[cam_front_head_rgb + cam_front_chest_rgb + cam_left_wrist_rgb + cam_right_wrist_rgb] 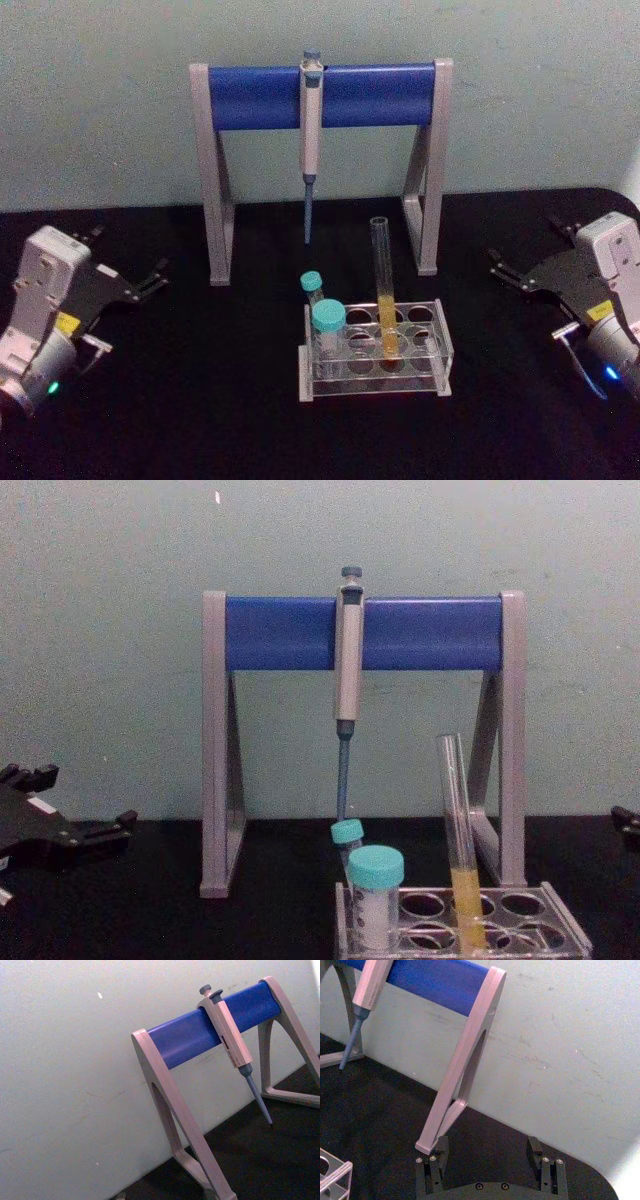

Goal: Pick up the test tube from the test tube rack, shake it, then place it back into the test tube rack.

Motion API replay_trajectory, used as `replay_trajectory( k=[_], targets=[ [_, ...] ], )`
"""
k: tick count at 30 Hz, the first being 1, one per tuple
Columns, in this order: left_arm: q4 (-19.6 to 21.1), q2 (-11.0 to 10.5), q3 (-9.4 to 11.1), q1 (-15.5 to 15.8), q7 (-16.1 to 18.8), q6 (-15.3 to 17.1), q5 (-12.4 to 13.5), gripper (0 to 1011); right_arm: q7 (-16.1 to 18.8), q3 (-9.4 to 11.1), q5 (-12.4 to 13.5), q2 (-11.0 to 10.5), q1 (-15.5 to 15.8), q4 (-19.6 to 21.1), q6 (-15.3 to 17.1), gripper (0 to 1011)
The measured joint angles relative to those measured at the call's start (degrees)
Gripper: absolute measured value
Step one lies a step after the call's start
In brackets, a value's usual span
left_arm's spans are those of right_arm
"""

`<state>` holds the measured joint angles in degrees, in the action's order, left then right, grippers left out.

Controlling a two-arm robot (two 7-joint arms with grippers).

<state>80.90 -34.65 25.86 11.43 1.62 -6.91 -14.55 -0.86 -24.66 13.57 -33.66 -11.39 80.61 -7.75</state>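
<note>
Head view: left gripper (128, 252) and right gripper (525, 245) sat released at the desk's left and right edges, test tube (384, 290) upright in the test tube rack (441, 352) near the front edge; likely risk was an off-axis pull clipping the 2 capped vials (327, 318) beside it or tipping the rack.

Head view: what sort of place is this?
Probably a lab bench setup: a pipette hangs on a stand, and a test tube of yellow liquid stands in a test tube rack beside teal-capped vials. The left gripper and right gripper sit open at the sides.
</note>
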Motion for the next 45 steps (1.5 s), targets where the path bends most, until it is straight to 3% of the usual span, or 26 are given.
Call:
replay_trajectory(
  k=[7, 11, 16, 24, 31, 35, 45],
  targets=[
    [0.00, 0.00, 0.00, 0.00, 0.00, 0.00, 0.00, 1001, 1.82, 1.43, 0.59, 0.37, 0.97, 0.83, -1.99, 1000],
    [0.00, 0.00, 0.00, 0.00, 0.00, 0.00, 0.00, 1001, 3.77, 2.53, 2.30, 0.50, 1.84, 1.99, -3.84, 1000],
    [0.00, 0.00, 0.00, 0.00, 0.00, 0.00, 0.00, 1001, 8.52, 3.58, 5.88, 0.79, 2.50, 3.61, -6.27, 1000],
    [0.00, 0.00, 0.00, 0.00, 0.00, 0.00, 0.00, 1001, 16.78, 3.48, 10.68, 1.71, 1.46, 4.95, -6.86, 1000],
    [0.00, 0.00, 0.00, 0.00, 0.00, 0.00, 0.00, 1001, 23.66, 2.38, 14.14, 3.03, -0.52, 4.92, -4.25, 1000],
    [0.00, 0.00, 0.00, 0.00, 0.00, 0.00, 0.00, 1001, 27.17, 1.31, 15.45, 4.06, -2.21, 3.86, -1.08, 1000],
    [0.00, 0.00, 0.00, 0.00, 0.00, 0.00, 0.00, 1001, 31.14, -0.57, 15.57, 6.16, -6.01, 1.00, 5.34, 1000]
  ],
)
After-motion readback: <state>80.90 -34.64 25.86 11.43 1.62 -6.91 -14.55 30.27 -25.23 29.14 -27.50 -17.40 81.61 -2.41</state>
